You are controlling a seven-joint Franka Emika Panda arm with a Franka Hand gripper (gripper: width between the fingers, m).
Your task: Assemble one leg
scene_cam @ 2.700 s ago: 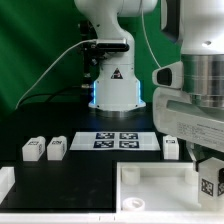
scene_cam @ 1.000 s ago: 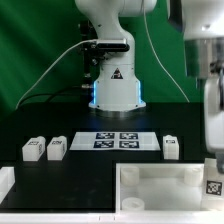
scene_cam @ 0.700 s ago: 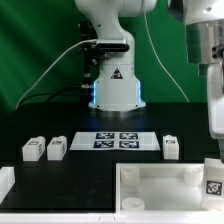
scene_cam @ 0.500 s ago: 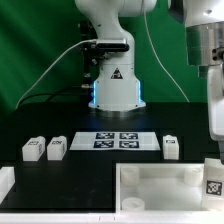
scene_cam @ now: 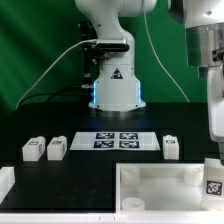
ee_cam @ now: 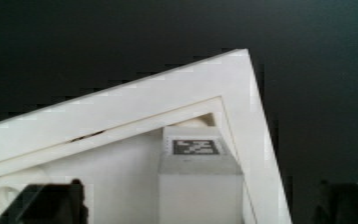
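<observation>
A triangular warning sign stands on the robot base; nothing else is legible.

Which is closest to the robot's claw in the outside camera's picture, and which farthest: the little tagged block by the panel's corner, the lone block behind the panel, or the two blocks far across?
1. Leg at the panel corner, beneath the gripper, on the exterior view's right.
2. Lone leg, just behind the panel.
3. Pair of legs, at the exterior view's far left.
</observation>
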